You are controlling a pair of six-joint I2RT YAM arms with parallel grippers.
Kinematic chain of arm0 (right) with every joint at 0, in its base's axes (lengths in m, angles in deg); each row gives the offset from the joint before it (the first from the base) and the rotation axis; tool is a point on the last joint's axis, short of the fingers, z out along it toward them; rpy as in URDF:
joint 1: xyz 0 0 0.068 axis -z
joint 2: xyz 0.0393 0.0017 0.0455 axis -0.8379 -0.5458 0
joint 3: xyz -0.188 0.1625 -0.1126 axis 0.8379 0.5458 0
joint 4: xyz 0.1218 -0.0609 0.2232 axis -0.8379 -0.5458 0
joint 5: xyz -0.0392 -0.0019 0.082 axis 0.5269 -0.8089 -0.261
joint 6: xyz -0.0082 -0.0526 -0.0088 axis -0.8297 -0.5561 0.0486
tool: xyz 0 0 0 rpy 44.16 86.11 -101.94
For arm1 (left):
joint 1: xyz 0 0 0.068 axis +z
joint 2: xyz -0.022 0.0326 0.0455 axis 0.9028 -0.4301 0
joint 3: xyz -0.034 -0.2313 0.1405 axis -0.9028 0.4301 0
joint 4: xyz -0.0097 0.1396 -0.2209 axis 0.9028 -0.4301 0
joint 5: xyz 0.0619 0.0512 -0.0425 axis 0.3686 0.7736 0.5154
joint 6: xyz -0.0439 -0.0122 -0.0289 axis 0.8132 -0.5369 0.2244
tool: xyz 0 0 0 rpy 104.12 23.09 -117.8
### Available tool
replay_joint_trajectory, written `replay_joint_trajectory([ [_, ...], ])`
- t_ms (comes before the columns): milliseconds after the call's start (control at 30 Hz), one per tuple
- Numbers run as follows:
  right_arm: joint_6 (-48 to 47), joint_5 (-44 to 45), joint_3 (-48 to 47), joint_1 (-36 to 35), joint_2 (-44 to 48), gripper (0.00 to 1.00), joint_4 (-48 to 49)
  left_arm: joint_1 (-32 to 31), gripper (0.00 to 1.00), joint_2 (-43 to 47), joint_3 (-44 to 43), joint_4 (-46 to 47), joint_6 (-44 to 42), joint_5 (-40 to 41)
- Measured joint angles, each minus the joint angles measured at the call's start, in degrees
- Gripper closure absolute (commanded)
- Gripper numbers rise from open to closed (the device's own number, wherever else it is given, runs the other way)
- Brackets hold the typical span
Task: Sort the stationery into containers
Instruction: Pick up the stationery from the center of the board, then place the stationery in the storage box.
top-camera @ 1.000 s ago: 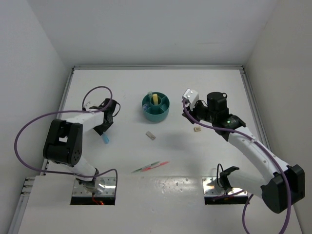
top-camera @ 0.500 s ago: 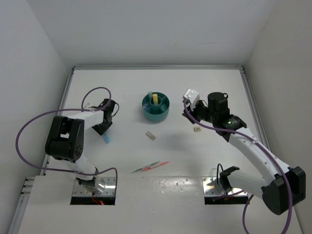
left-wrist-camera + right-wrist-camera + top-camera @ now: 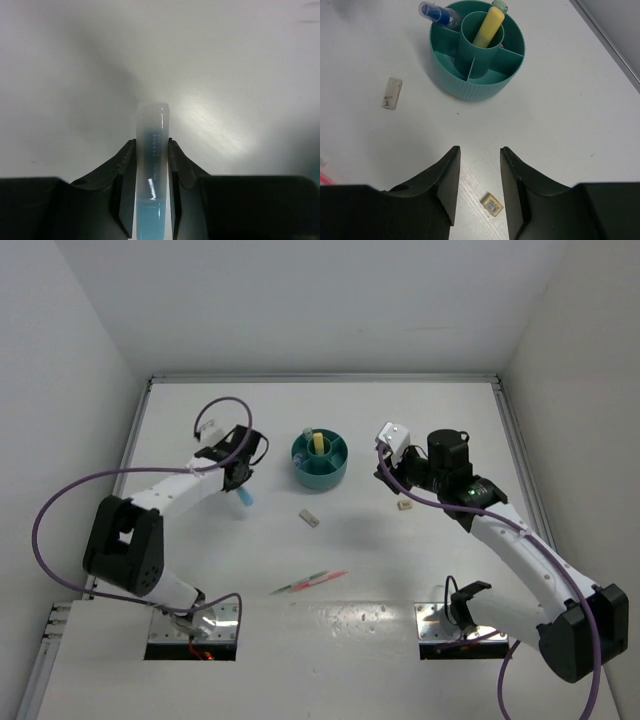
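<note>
Top external view: sorting partly done, with three markers stowed and five items outside the bowl.
The ribbed teal plastic bowl (image 3: 322, 474) holds a yellow marker (image 3: 488, 27) in its central cup, a clear-capped marker beside it and a blue marker (image 3: 436, 13) leaning from a ring compartment. At the bowl's 8 o'clock, the left gripper (image 3: 151, 175) has its jaws pinching a translucent blue stick (image 3: 152, 150). At 4 o'clock, the right gripper (image 3: 477, 175) hovers with jaws spread over a beige eraser block (image 3: 492, 205). A second eraser (image 3: 309, 518) and two thin pens (image 3: 308, 582) lie toward 6 o'clock on the matte white worktop (image 3: 450, 420).

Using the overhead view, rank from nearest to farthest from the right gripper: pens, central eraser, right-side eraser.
1. The right-side eraser, just beside the right gripper.
2. The central eraser, off to its left.
3. The pens, lower left in view.
</note>
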Motion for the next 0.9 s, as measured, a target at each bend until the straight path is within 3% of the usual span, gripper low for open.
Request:
replay_joint_trajectory([
  [100,0.02,-0.11,0.0,0.0,-0.02,0.62,0.0,-6.86,1.0,4.98,-6.6,2.93,-6.47,-1.14],
  [167,0.04,-0.11,0.0,0.0,-0.04,0.62,0.0,-10.36,1.0,8.98,-8.17,10.14,-12.68,-4.37],
  [333,0.09,-0.26,0.0,0.0,-0.04,0.62,0.0,-12.37,1.0,13.42,-6.58,27.34,-23.85,-14.25],
  [633,0.11,-0.31,0.0,0.02,-1.33,0.62,0.04,-16.26,1.0,5.64,2.32,59.47,-34.05,-20.52],
  [900,0.11,-0.5,0.0,0.66,-2.19,0.62,0.04,-22.18,1.0,-1.88,0.33,73.24,-42.86,-13.31],
])
